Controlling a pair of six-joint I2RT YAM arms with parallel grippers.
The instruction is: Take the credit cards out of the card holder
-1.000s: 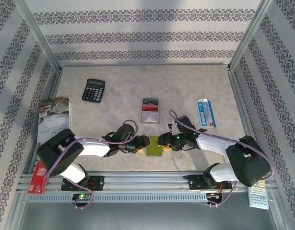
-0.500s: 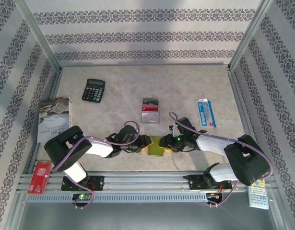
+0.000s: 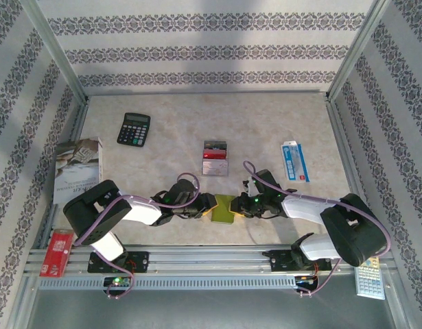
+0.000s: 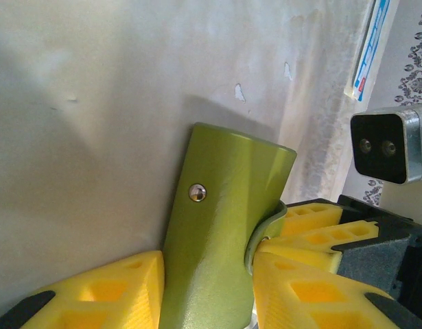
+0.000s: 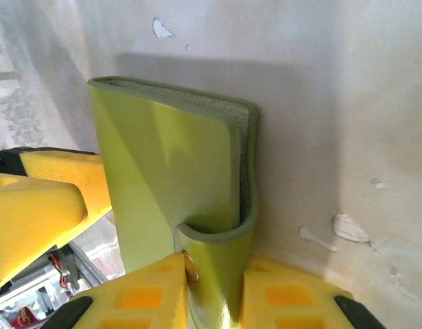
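Closer in than a second ago with the yellow left fingers: then short of the small olive-green folding card holder, now hard against its left edge. Hardly any shift over the last half-second, apart from a slight easing rightward of the yellow right fingers. Reads as a two-sided hold set up for spreading the fold apart, with no opening begun yet.

From the left wrist: left fingers closed on the card holder, one pad on each side of its lower part, with a round metal snap stud on the outer face. From the right wrist: right fingers clamped on the little snap tab and the edge beneath it. Card holder folded shut there, smooth and leathery, with pale grey lining just showing along the open edge. No card visible inside from either wrist; impossible to say if emptied.

Held near the front middle of the pale mottled surface, between the two arms. Well behind it, lying flat and already out: three thin plastic credit cards, dark grey, red and pinkish-white, in a short overlapping row. Probably close to done, with a last look inside or a last card left to draw.
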